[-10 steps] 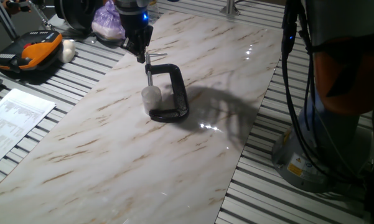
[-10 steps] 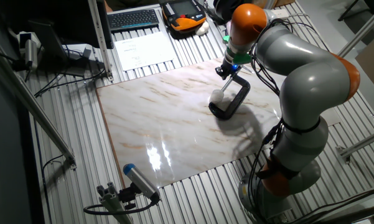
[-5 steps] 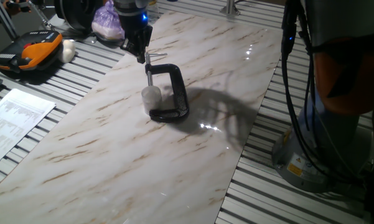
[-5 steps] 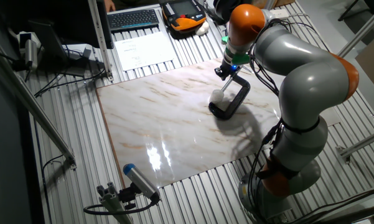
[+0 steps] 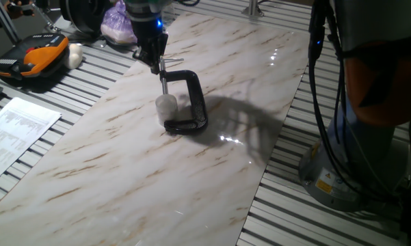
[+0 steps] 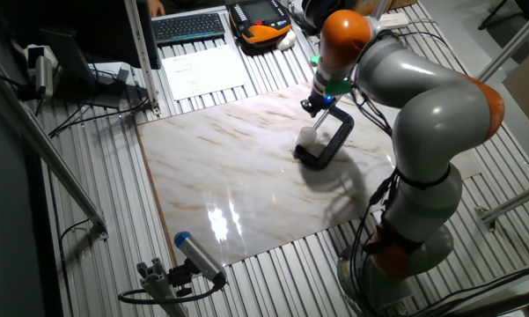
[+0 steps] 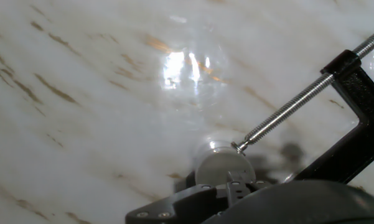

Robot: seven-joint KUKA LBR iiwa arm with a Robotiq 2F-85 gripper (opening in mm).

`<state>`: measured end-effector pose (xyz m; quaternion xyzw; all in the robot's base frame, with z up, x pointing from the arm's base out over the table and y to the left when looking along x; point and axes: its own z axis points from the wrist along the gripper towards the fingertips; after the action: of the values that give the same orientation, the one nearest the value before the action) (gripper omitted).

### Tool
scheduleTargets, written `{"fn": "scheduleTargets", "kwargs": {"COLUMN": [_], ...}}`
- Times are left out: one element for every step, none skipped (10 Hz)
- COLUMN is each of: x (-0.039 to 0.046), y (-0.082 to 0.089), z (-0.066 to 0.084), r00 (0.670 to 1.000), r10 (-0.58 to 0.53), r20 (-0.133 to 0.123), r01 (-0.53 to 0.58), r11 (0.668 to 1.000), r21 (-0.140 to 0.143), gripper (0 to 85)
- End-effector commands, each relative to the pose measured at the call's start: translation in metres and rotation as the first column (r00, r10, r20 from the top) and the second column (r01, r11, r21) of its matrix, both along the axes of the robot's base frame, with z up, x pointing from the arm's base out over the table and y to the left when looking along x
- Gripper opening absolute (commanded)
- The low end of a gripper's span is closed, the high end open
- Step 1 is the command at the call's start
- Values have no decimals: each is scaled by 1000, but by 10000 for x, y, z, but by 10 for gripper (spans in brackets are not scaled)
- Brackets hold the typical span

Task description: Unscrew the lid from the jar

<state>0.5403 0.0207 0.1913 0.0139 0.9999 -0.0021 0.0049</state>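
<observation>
Marble-look board (image 5: 123, 164) fills your work area, sitting on a slatted metal table (image 5: 89, 75). Far left in one fixed view you've got a printed sheet (image 5: 17, 133) and, behind it, an orange-and-black pendant (image 5: 34, 58), both off the board. Moving right, the gripper (image 5: 153, 60) hangs over the far end of the clamp (image 5: 188, 102), right at the top of its screw (image 5: 163, 82); from here and from the other fixed view (image 6: 321, 99) you can't tell whether the fingers are parted or closed. Just below, the jar (image 5: 166, 106) stands on the board inside the clamp's C, pinned between the screw tip and the lower foot. The clamp stands upright on the board, its black frame curving round the jar's right side. You can't separate lid from jar body in the fixed views; it reads as one small whitish cylinder (image 6: 309, 136). The hand view looks down the screw (image 7: 299, 99): the threaded rod runs from upper right to the round whitish lid (image 7: 224, 167), its tip touching the lid's edge, with clear jar wall just showing around it. Black frame (image 7: 355, 143) sits to the right of that. Dark gripper parts crowd the bottom edge of the hand view. Farthest right in one fixed view, the arm's base (image 5: 355, 150) and cables (image 5: 325, 102) stand off the board.
</observation>
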Motion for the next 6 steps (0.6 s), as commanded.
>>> {"fn": "scheduleTargets", "kwargs": {"x": [-2,-11,-38,-82,-137,-178], "y": [1,-2,-14,1,37,67], "z": [-11,-23,-49,-103,-161,-192], "r00": [1000,1000,1000,1000,1000,1000], "r10": [5,8,8,10,4,-1], "r20": [0,6,6,9,17,18], "r01": [-5,-8,-8,-10,-3,1], "r11": [1000,999,999,1000,1000,1000], "r21": [-16,-39,-36,-25,-26,-23], "gripper": [0,0,0,0,0,0]}}
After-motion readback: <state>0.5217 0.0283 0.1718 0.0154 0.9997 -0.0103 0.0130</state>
